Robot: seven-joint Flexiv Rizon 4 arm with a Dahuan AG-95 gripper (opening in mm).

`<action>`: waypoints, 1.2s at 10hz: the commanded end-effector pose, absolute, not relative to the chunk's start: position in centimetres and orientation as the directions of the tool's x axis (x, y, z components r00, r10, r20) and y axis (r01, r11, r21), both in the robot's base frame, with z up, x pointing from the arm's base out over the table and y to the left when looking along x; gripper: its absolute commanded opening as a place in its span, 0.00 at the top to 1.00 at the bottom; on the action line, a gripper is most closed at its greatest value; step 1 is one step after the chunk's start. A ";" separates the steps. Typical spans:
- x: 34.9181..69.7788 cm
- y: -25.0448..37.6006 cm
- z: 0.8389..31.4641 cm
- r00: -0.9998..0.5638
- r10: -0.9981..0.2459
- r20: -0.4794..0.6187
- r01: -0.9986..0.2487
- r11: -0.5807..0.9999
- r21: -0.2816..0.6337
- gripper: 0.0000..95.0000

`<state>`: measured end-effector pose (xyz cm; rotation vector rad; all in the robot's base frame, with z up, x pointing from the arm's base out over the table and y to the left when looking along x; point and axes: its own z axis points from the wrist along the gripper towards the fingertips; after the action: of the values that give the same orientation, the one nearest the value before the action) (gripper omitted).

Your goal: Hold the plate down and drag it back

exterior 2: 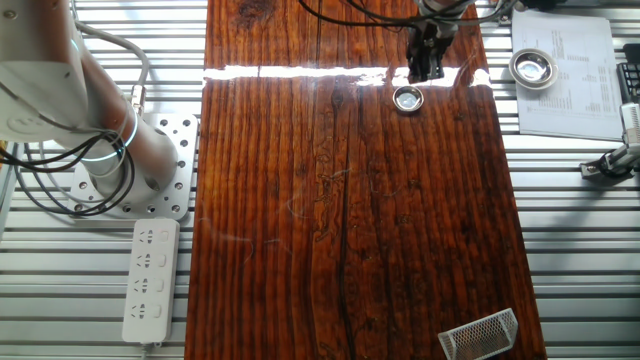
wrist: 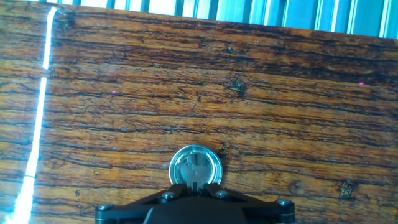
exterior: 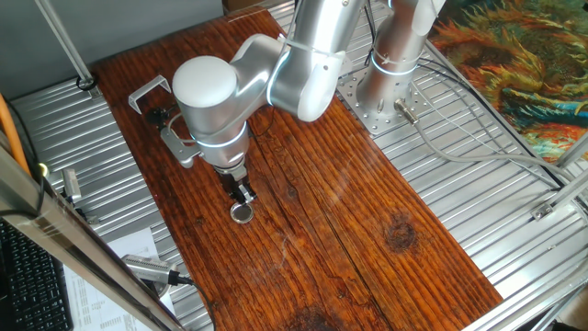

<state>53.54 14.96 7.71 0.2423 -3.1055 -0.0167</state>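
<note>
1. Plate (exterior: 242,213) lay flat on the wooden board (exterior: 349,230), directly beyond the tip of the gripper (exterior: 243,194); in the hand view the disc (wrist: 195,167) sat just ahead of the black fingers, centred on their line.
2. Gripper fingers appeared drawn together into a single narrow tip, a shape suited to pressing down on a small disc rather than pinching it; the tip was not yet touching the rim, since it was still held above the board.
3. Arm (exterior: 276,74) reached out from its base (exterior: 386,101), so the pull back would run mostly across the board's grain toward that base.
4. Plate position, seen in the other fixed view (exterior 2: 407,98), was near the far end of the board, leaving the long stretch of wood free for the drag.
5. Grey bracket (exterior: 147,94) stood well apart at the board's corner, outside the likely path.
</note>
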 end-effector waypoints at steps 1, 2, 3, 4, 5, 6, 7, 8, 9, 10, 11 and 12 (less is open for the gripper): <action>53.5 15.0 7.7 -0.988 -0.155 0.025 -0.155 0.988 0.013 1.00; 53.6 15.0 7.7 -0.988 -0.153 0.025 -0.153 0.988 0.013 1.00; 53.6 15.0 7.7 -0.988 -0.154 0.026 -0.154 0.988 0.011 1.00; 53.6 15.0 7.7 -0.988 -0.154 0.026 -0.154 0.988 0.011 1.00; 53.6 15.0 7.7 -0.988 -0.154 0.026 -0.154 0.988 0.011 1.00; 53.6 15.0 7.7 -0.988 -0.151 0.026 -0.150 0.989 0.011 1.00; 53.5 15.0 7.7 -0.991 -0.132 0.021 -0.132 0.991 0.011 1.00; 53.5 15.0 7.7 -0.994 -0.110 0.012 -0.110 0.994 0.011 1.00; 53.5 15.0 7.7 -0.996 -0.084 0.002 -0.084 0.996 0.012 1.00; 53.5 15.0 7.7 -0.998 -0.065 -0.020 -0.066 0.998 0.012 1.00; 53.5 15.0 7.7 -0.998 -0.061 -0.025 -0.062 0.998 0.010 1.00; 53.5 15.0 7.8 -0.997 -0.073 -0.023 -0.073 0.997 0.006 1.00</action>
<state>53.36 14.98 7.80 0.0967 -3.1716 -0.0123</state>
